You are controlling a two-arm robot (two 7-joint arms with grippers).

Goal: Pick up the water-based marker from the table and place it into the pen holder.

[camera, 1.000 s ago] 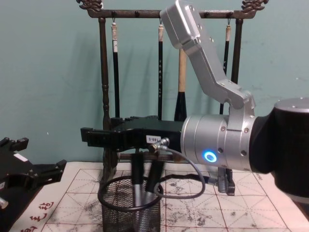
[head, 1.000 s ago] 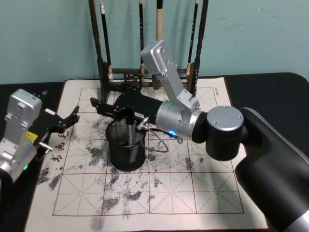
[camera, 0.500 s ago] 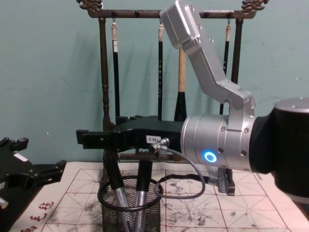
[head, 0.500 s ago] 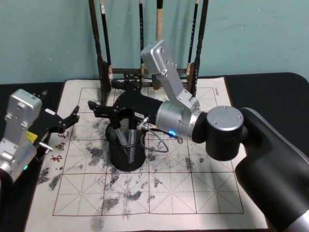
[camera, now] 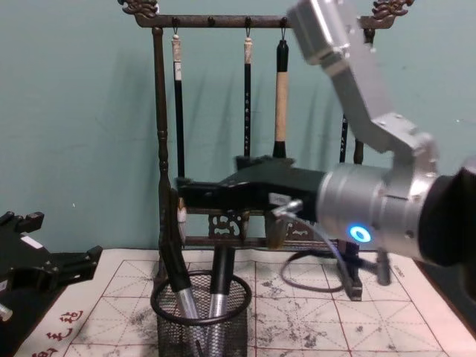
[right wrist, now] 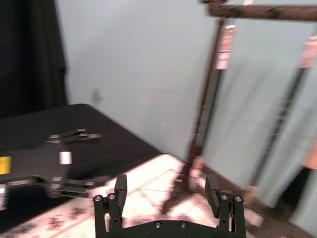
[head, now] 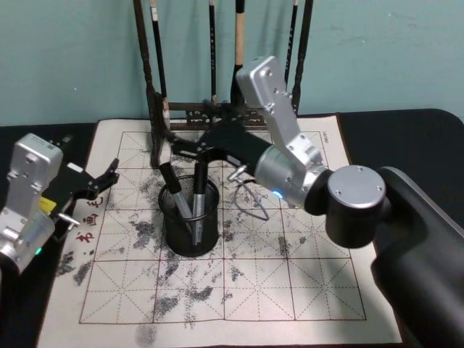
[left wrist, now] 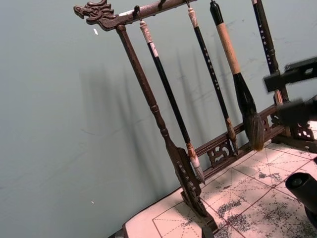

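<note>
Behind pen holder: brush rack; right hand open above.

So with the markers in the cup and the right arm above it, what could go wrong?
The right gripper, fingers open, sits between the mesh cup and the brush rack; retreating carelessly could bump the rack or hanging brushes. The two markers lean against the rim, so a nudge might tip the cup. The left gripper is parked nearby.
</note>
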